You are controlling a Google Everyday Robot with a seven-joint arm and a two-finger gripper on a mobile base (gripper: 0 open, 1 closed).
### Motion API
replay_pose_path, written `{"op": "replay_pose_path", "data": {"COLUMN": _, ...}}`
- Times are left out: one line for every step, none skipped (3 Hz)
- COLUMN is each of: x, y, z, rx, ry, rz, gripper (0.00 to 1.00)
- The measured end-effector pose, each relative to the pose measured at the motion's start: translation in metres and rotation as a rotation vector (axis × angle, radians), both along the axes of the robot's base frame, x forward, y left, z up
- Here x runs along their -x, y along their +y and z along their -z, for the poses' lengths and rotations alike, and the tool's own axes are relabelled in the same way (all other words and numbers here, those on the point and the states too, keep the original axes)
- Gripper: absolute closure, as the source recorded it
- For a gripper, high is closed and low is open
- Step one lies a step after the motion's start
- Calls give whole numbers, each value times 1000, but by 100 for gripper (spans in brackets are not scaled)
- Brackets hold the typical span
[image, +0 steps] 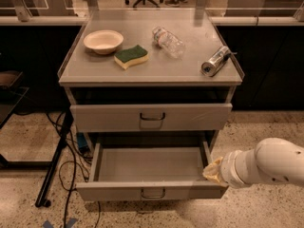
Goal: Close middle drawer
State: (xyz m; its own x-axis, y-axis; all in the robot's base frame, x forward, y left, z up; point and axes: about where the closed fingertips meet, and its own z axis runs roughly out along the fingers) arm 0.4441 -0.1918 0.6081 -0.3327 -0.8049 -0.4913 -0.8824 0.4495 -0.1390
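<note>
Arm [270,167] reaches leftward, end effector [212,171] low right.
</note>
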Motion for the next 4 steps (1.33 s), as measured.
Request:
{"op": "replay_pose_path", "data": {"x": 0, "y": 0, "z": 0, "rx": 0, "ry": 0, "rz": 0, "gripper": 100}}
{"op": "replay_pose_path", "data": {"x": 4, "y": 9, "z": 25, "rx": -12, "ry": 47, "rz": -9, "gripper": 100}}
{"op": "replay_pose_path", "data": {"x": 12, "y": 18, "z": 61, "rx": -37, "ry": 104, "rz": 2, "gripper": 100}}
{"op": "replay_pose_path", "data": {"x": 13, "y": 27, "z": 90, "rx": -60, "ry": 134, "rz": 11, "gripper": 100}}
